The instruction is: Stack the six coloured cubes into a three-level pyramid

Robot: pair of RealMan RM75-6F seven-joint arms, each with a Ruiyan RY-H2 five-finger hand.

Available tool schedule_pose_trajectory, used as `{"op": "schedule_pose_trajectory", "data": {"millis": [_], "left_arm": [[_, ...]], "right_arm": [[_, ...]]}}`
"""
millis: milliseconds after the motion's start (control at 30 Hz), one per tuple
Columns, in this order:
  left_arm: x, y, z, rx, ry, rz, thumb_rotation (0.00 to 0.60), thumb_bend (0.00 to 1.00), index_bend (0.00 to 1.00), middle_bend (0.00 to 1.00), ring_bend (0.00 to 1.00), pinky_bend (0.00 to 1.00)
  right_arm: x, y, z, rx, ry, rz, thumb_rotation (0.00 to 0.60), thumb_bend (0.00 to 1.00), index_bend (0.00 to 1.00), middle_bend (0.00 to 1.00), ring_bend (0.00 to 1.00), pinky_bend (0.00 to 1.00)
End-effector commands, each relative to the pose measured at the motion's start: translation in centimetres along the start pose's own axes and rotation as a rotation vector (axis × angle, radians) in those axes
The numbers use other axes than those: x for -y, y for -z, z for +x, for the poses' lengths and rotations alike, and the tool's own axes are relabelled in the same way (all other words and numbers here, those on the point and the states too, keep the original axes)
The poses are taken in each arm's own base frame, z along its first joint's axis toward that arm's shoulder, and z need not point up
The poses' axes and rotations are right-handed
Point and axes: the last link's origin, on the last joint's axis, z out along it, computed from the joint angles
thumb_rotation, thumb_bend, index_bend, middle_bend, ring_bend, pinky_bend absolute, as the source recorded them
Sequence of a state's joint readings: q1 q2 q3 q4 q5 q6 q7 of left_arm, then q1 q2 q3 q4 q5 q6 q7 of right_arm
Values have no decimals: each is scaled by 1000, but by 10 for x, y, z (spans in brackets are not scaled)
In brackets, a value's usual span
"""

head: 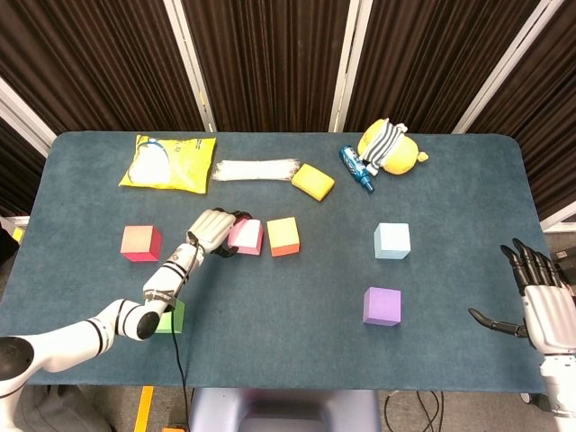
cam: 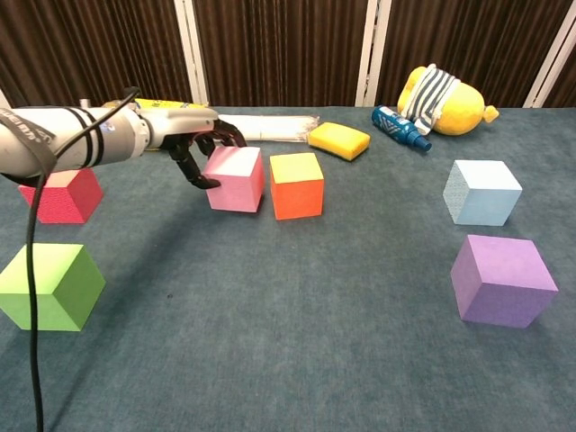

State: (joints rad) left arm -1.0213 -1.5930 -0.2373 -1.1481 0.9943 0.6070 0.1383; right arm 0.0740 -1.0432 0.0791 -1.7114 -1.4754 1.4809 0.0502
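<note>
My left hand (head: pixel 211 231) (cam: pixel 193 144) grips the pink cube (head: pixel 246 236) (cam: pixel 236 178), fingers over its far top edge and thumb on its near face. The cube is held just off the table, almost touching the orange cube (head: pixel 283 236) (cam: pixel 296 185) to its right. A red cube (head: pixel 140 243) (cam: pixel 63 193) stands at the left. My forearm partly hides the green cube (head: pixel 171 317) (cam: pixel 49 286) in the head view. The light blue cube (head: pixel 392 240) (cam: pixel 481 192) and purple cube (head: pixel 382 306) (cam: pixel 502 280) sit on the right. At the table's right edge my right hand (head: pixel 544 301) hovers open, holding nothing.
Along the back lie a yellow bag (head: pixel 169 162), a white bundle (head: pixel 256 169), a yellow sponge (head: pixel 312 181), a blue bottle (head: pixel 355 166) and a yellow plush toy (head: pixel 391 147). A black cable trails from my left arm.
</note>
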Motion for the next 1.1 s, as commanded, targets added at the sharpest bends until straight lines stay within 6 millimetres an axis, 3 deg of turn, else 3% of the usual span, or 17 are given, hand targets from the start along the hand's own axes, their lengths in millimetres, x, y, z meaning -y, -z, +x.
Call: {"op": "schedule_pose_trajectory", "data": {"millis": [33,367,1100], "left_arm": [[-10,-4,-1,2,0,-5,600,381,307,391,338,238],[-25,-15,0,-2,-29,-6,600,379,307,391,338,237],[-34,-25,-5,38,-12,39,600,378,305,389,339,235]], "right_arm": [[-2,1,0,-1,-3,-7,388,23,0,43,0,174],[-10,5,0,-4,-8,-31,388,23,0,43,0,174],[-18,10,0,-5,-14,-41,387,23,0,43,0,174]]}}
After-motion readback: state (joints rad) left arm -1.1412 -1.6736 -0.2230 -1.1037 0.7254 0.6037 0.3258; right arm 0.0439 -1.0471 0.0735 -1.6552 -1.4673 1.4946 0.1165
